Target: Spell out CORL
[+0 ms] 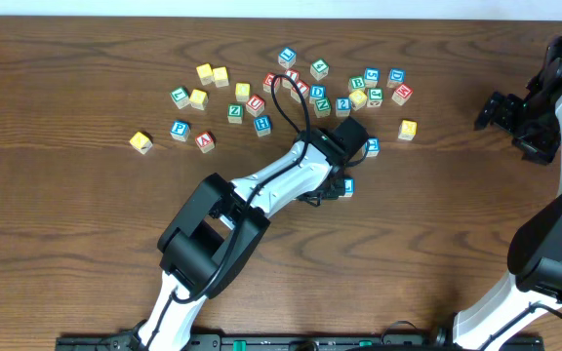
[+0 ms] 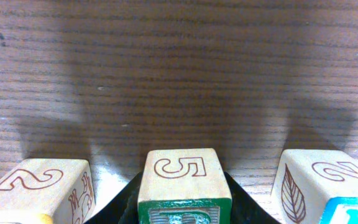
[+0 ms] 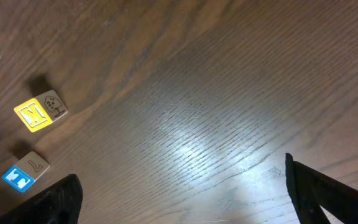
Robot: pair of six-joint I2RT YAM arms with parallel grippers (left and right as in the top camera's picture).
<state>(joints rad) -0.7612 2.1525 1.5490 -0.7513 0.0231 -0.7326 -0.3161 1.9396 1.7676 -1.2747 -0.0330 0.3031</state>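
The left claw [image 2: 185, 202] is clamped on a small wooden cube with a green top [image 2: 180, 169]. It sits on the brown wooden table [image 2: 179, 74] between two other wooden cubes [image 2: 36, 186] [image 2: 328, 180], probably as the R in the word. The right claw [image 3: 185, 196] is wide apart and holds nothing.

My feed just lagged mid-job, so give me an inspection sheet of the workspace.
Surface: wooden table, no spills seen.
Job's things: green-framed cube, 5 on its side, top letter unreadable; word partly laid out.
Clutter: loose letter cubes scattered at the far centre; one yellow cube apart at the left.
Grippers: left gripper, fingers shut on the green-framed cube; right gripper open, holding nothing.
Cables: black cable loops over the cubes.
Surroundings: nothing seen.
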